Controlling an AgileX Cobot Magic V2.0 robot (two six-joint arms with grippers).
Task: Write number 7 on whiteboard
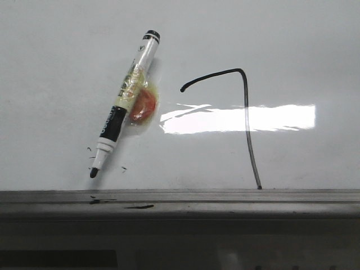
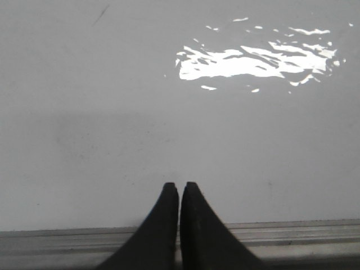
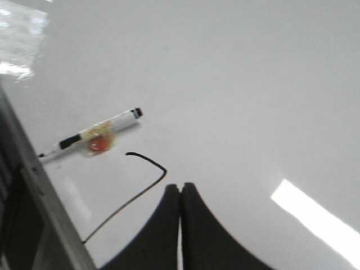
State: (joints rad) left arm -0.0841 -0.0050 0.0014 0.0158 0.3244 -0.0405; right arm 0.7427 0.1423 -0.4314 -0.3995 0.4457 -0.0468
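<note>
In the front view, the number 7 is drawn on the whiteboard, right of centre, its downstroke running to the grey edge rail at 6 o'clock. The marker lies uncapped at 9 o'clock from the figure, apart from it, tip toward the rail, with an orange blob taped to its barrel. Both the left gripper and right gripper have jaws pressed together, holding nothing. I judge the writing complete; I would retract both arms clear without brushing the ink or the marker.
</note>
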